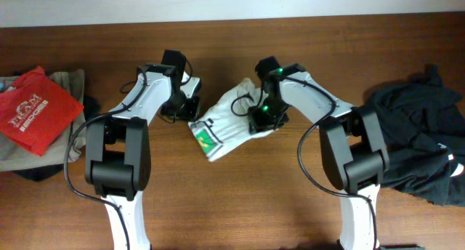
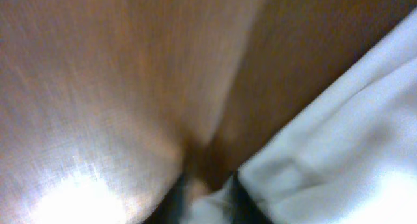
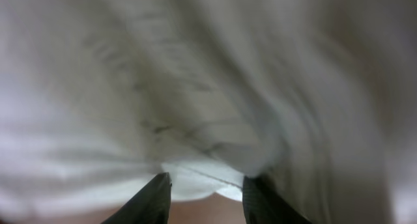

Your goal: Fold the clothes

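— Where is the shirt (image 1: 231,119)?

— Bunched on the table (image 1: 240,199), between the two pincers. Its edge reaches the left pincer (image 1: 185,110), and the right pincer (image 1: 263,119) sits on its other side.

— Is the right one gripping?

— No. Its fingers (image 3: 153,198) stand apart at a raised white fold, and cloth fills everything beyond the tips.

— And the left?

— Its fingers (image 2: 174,201) stand close together with a scrap of white edge between them. There is bare wood to one side of the tips and shirt to the other. The view is too blurred, so I cannot tell whether the cloth is nipped.

— Anything else?

— A green label (image 1: 207,139) on the shirt, nearer the left pincer. A red bag (image 1: 33,108) lies on a heap (image 1: 69,83) well out beyond the left pincer. Black clothes (image 1: 414,144) lie well out beyond the right.
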